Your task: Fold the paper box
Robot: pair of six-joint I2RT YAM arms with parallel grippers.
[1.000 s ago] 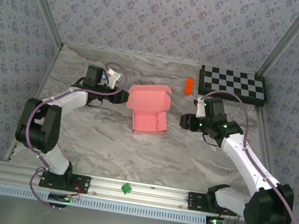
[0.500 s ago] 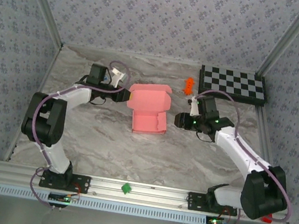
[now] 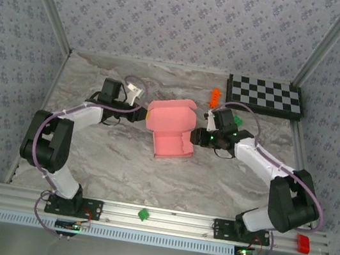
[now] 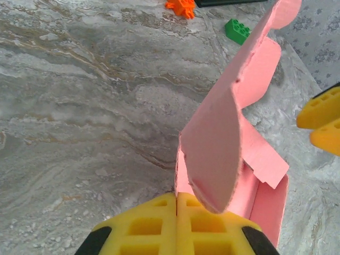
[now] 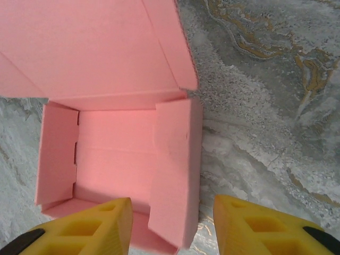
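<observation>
The pink paper box (image 3: 172, 131) sits at mid-table with its tray open and its lid (image 3: 171, 113) raised behind it. My left gripper (image 3: 144, 115) is at the box's left side. In the left wrist view the left gripper (image 4: 177, 200) is shut, and the raised lid's left edge (image 4: 179, 164) runs straight into the seam between the pads. The curved lid flap (image 4: 223, 127) hangs above them. My right gripper (image 3: 198, 137) is open at the box's right side. In the right wrist view the right gripper (image 5: 172, 226) straddles the right wall (image 5: 175, 170) of the box (image 5: 114, 154), and neither finger touches it.
An orange toy (image 3: 214, 96) and a green brick (image 3: 237, 120) lie behind the right gripper, with a checkerboard (image 3: 265, 95) at the back right. A small green piece (image 3: 143, 214) sits on the front rail and a red object (image 3: 302, 243) at the right rail end.
The right gripper has moved left to the box's right wall. The left gripper has pushed right, and the box has shifted slightly right and toward the front.
</observation>
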